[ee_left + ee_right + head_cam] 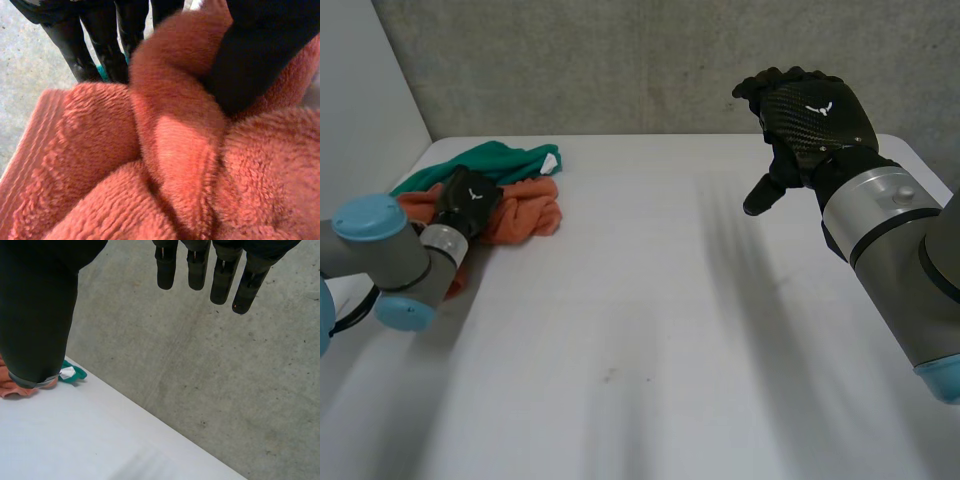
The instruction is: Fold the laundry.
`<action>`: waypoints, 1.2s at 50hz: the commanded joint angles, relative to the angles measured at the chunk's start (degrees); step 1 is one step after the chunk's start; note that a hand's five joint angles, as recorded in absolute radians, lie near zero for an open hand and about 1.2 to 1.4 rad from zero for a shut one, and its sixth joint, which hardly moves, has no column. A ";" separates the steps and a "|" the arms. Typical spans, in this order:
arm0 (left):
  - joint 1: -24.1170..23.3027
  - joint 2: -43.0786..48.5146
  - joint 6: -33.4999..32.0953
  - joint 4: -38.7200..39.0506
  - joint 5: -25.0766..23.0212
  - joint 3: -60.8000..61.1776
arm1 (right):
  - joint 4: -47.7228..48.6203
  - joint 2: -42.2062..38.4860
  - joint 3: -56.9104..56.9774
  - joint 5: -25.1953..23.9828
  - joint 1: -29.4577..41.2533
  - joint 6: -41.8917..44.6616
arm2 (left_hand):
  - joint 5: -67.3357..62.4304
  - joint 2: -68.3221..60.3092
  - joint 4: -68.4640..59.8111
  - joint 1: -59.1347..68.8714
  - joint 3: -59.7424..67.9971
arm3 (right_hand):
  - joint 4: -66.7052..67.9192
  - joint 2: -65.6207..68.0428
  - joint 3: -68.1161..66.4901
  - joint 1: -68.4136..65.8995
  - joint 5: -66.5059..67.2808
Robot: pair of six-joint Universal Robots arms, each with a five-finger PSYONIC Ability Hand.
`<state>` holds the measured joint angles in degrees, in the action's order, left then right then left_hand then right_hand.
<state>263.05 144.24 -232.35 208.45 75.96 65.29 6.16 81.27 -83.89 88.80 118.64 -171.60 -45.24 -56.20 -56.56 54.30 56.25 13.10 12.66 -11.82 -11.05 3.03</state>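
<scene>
An orange towel (525, 215) lies bunched at the table's far left corner, and a green cloth (495, 160) sits crumpled just behind it. My left hand (470, 200) rests on top of the orange towel. In the left wrist view a raised fold of the orange towel (165, 165) is squeezed between the thumb (260, 55) and the fingers (95, 45). My right hand (810, 115) hangs high above the table's far right with its fingers (197, 265) open but bent and nothing in it. Past its thumb I see the green cloth (72, 374) and a bit of the orange towel (12, 387).
The white table (660, 330) stretches bare across the middle and front. A grey concrete wall (670, 60) runs behind its far edge, and a pale wall stands at the left. The table's far edge (150, 412) passes under my right hand.
</scene>
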 commanded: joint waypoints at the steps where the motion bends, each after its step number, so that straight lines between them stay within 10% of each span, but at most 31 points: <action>1: 0.01 -0.98 0.23 0.29 2.35 -0.52 | 0.00 -0.06 0.13 0.05 -0.08 1.71 | -24.76 -23.80 -23.44 25.70 23.75 | -3.10 -2.66 1.82 1.05 -3.03; 6: -2.36 -9.14 2.33 2.49 6.74 2.47 | 0.00 -0.06 0.39 -0.04 -0.08 1.71 | -24.76 -23.80 -23.44 25.70 23.75 | -3.10 -2.66 1.82 1.05 -3.03; 15: -12.45 -32.24 33.13 2.77 10.96 5.63 | -0.09 0.03 0.74 0.14 -0.16 1.71 | -24.76 -23.80 -23.44 25.70 23.75 | -3.10 -2.66 1.82 1.05 -3.03; 24: -23.71 -37.98 50.06 -7.08 3.07 16.18 | 0.00 0.21 1.09 0.23 -0.77 1.97 | -24.76 -23.80 -23.44 25.70 23.75 | -3.10 -2.66 1.82 1.05 -3.03; 26: -25.82 -37.55 50.42 -7.79 1.04 17.50 | -0.18 0.38 1.18 0.32 -1.91 1.88 | -24.76 -23.80 -23.44 25.70 23.75 | -3.10 -2.66 1.82 1.05 -3.03; 27: -26.88 -36.94 49.89 -8.75 -0.36 18.29 | -0.18 0.38 1.18 0.32 -2.36 1.80 | 14.85 15.81 16.17 -13.91 -15.86 | -3.10 -2.66 1.82 1.05 -3.03; 29: -27.06 -34.92 48.58 -10.16 -0.55 18.99 | -0.18 0.47 1.27 0.32 -2.89 1.71 | 45.24 46.20 46.56 -44.30 -46.25 | -3.10 -2.66 1.82 1.05 -3.03; 38: -24.18 -31.12 33.21 -17.63 0.51 19.00 | -0.97 0.47 2.23 0.05 -3.42 1.88 | 45.24 46.20 46.56 -44.30 -46.25 | -3.10 -2.66 1.82 1.05 -3.03; 50: -12.22 -34.73 32.14 -18.43 2.44 18.73 | -14.50 -4.70 4.87 -3.02 -2.27 16.55 | 44.69 45.65 46.01 -43.75 -45.70 | -3.10 -2.66 1.82 1.05 -3.03; 60: -11.94 -34.47 33.54 -20.10 2.27 22.51 | -18.72 -11.74 4.17 -2.41 3.79 19.81 | 41.83 42.79 43.15 -40.89 -42.84 | -3.10 -2.66 1.82 1.05 -3.03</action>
<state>252.21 109.67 -199.65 189.22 78.50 84.88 -11.89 72.39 -78.97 85.94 120.06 -151.93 -2.43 -11.47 -11.46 11.57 11.90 13.10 12.62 -11.82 -11.05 3.03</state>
